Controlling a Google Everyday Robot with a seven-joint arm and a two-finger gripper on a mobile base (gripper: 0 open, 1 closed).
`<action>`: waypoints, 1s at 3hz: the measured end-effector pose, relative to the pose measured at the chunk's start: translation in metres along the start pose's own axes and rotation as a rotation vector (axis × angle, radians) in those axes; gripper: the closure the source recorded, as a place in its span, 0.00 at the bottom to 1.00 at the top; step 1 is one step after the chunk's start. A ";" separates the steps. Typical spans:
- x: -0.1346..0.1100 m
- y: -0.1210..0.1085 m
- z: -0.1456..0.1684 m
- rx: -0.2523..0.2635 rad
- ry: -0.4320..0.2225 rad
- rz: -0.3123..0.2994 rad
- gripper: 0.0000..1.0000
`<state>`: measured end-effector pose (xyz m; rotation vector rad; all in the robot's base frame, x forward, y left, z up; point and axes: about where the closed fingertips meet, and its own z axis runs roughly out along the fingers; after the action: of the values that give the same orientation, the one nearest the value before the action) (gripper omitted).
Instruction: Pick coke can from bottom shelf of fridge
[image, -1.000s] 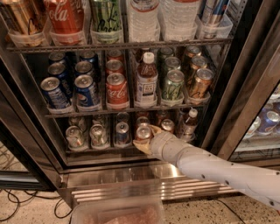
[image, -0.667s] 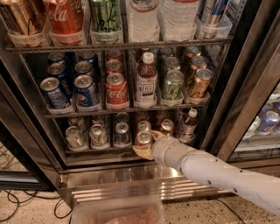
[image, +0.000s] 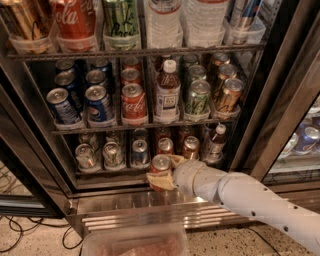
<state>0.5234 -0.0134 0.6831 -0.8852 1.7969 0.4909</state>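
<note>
The fridge (image: 150, 202) stands open in front of me, with a dark interior and wire racks. The bottom shelf (image: 102, 172) holds several cans in rows. My gripper (image: 162, 172), at the end of a white arm reaching in from the lower right, is shut on the coke can (image: 161, 164), a small red can with a silver top. One tan finger (image: 174, 160) shows above the can and one (image: 156, 183) below it. The can is at the shelf's front edge, slightly forward of the neighbouring cans.
Silver cans (image: 86, 156), a blue can (image: 140, 150), a copper can (image: 190, 146) and a small bottle (image: 216, 142) are on the bottom shelf. The rack above holds Pepsi cans (image: 100, 102) and a bottle (image: 167, 90). A clear bin (image: 135, 242) is below. The door frame (image: 280, 100) is on the right.
The gripper has drawn back toward the shelf's front with the coke can in it. The arm has shifted a little right.
</note>
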 end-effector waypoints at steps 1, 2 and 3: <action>-0.017 0.017 -0.004 -0.128 -0.088 0.040 1.00; -0.033 0.017 -0.005 -0.263 -0.192 0.066 1.00; -0.036 0.028 -0.012 -0.402 -0.208 0.078 1.00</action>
<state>0.5016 0.0088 0.7193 -0.9955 1.5706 0.9829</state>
